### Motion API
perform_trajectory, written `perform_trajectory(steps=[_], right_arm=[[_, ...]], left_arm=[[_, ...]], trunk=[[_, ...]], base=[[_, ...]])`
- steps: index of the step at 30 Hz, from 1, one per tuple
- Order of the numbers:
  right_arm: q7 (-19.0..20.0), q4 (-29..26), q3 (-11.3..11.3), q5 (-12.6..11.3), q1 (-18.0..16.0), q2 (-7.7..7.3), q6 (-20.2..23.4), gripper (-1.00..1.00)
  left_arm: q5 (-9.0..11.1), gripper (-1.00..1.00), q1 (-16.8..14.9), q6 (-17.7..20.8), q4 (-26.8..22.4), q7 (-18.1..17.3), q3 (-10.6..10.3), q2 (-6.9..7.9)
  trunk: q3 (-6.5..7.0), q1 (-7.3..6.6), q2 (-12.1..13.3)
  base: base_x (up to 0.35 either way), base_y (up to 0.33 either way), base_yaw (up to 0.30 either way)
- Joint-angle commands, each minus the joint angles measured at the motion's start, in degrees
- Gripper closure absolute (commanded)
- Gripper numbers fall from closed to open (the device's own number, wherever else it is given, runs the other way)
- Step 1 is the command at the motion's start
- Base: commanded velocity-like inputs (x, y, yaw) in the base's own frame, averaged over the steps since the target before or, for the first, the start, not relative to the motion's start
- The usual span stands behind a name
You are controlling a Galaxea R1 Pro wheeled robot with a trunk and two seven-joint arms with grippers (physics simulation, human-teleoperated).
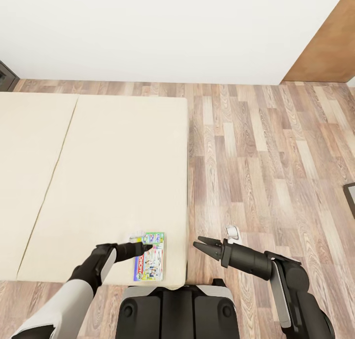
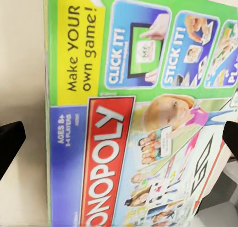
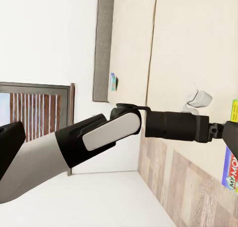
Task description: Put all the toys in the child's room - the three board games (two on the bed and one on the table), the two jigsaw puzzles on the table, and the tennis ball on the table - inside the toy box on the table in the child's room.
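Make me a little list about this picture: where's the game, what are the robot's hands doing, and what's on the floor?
Game: Monopoly box lying flat near the bed's front right corner.
Left tool: over the box, fingers spread wide in the left wrist view, box not gripped.
Right tool: open, holding nothing, above the wood floor beside the bed.
Other game: a small blue box far off by the grey headboard.
Floor: bare wood near the right tool; the small white object there is the right wrist's camera.
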Motion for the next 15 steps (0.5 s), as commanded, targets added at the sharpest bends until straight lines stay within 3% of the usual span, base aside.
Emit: perform_trajectory(steps=[1, 15], right_arm=[[0.2, 0.0, -0.1, 0.0, 0.0, 0.04, 0.4, -1.0], [0.2, 0.0, -0.1, 0.0, 0.0, 0.04, 0.4, -1.0]], left_arm=[[-0.2, -1.0, 0.0, 0.5, 0.2, -0.2, 0.4, -0.08], [-0.2, -1.0, 0.0, 0.4, 2.6, 2.2, -0.5, -0.08]], trunk=[[-0.06, 0.03, -0.1], [-0.06, 0.03, -0.1]], base=[[0.0, 0.0, 0.0], [0.0, 0.0, 0.0]])
